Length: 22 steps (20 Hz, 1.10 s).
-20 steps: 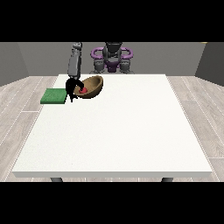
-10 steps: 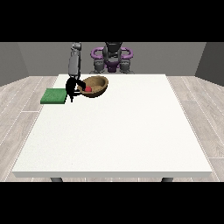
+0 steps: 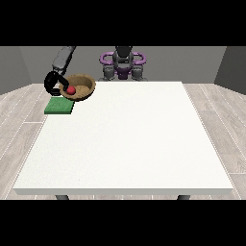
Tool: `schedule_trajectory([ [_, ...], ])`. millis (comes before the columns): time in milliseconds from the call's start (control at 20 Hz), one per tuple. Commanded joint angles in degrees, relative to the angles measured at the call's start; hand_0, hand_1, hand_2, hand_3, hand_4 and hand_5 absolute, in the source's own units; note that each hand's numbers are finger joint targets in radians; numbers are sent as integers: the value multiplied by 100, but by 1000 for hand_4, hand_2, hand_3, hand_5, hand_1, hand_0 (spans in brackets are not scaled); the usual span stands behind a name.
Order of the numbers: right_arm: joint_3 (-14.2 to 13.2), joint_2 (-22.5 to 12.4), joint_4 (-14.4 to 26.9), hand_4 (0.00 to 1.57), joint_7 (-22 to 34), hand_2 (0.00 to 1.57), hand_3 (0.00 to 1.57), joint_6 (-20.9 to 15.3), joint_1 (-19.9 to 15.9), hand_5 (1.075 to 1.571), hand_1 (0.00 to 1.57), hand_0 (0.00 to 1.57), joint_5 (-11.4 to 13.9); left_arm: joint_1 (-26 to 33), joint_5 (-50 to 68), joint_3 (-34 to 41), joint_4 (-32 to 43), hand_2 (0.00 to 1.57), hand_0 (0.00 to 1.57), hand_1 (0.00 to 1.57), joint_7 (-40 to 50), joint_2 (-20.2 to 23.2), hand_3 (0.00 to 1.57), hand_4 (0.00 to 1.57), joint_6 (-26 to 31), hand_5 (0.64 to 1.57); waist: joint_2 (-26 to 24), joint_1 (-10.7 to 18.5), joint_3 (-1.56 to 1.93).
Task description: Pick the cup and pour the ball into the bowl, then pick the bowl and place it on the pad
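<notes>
Brown and wooden-looking, the bowl [image 3: 79,87] is held up off the white worktop [image 3: 125,139] near its far corner at the view's left. It tilts a little, its open mouth turned toward the camera, and a small red ball [image 3: 71,90] lies inside it, close to the rim nearest the hand. The black hand at the view's left [image 3: 52,82] reaches down from a grey arm [image 3: 64,57], and its fingers [image 3: 59,91] curl round the bowl's edge on that side, grasping it; the ball sits just beside those fingers, on the inner side of the rim they hold. Directly below the fingers and the bowl's lower edge lies the flat green pad [image 3: 59,106], resting on the worktop at its left border. The bowl hangs above the pad's far end and overlaps it slightly from this angle; whether the two touch cannot be told, though the bowl appears raised. Behind the worktop stands the robot's dark body with purple rings [image 3: 123,61], well apart from the fingers. No second hand shows anywhere.
</notes>
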State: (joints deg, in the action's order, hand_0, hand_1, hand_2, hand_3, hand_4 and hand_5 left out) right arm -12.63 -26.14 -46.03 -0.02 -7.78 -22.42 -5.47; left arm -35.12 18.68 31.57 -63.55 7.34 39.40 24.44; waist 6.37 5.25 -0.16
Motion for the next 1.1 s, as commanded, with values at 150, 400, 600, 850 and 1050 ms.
schedule_trajectory([
  [150, -165, -971, -247, 1081, 1161, 1571, 674, 614, -422, 1566, 1571, 1571, -120, 420, -132, 189, 496, 0, 0, 0, -495, 168, 0, 1201, 39, 1545, -181, -489, 11],
  [400, -375, -1283, -46, 1085, 1201, 1571, 566, 771, -670, 1564, 1571, 1571, -126, 476, -19, 118, 559, 0, 0, 0, -606, 152, 0, 1207, 118, 1548, 13, -340, 16],
  [600, -418, -1102, 13, 1099, 684, 1571, 532, 913, -423, 1564, 1571, 1571, -134, 537, -123, 186, 705, 0, 0, 0, -1032, 340, 0, 1211, 80, 1554, 237, -501, 17],
  [850, -783, -875, 518, 1069, 12, 1571, 453, 749, -539, 1566, 1571, 1571, -342, 331, 239, 369, 767, 0, 0, 0, -934, 720, 0, 1212, 422, 1553, 689, -262, 21],
  [1050, -640, -420, 705, 1044, 154, 1571, 454, 553, -712, 1570, 1571, 1571, -307, 309, 248, 171, 600, 0, 0, 0, -891, 521, 0, 1205, 367, 1556, 601, -112, 20],
])
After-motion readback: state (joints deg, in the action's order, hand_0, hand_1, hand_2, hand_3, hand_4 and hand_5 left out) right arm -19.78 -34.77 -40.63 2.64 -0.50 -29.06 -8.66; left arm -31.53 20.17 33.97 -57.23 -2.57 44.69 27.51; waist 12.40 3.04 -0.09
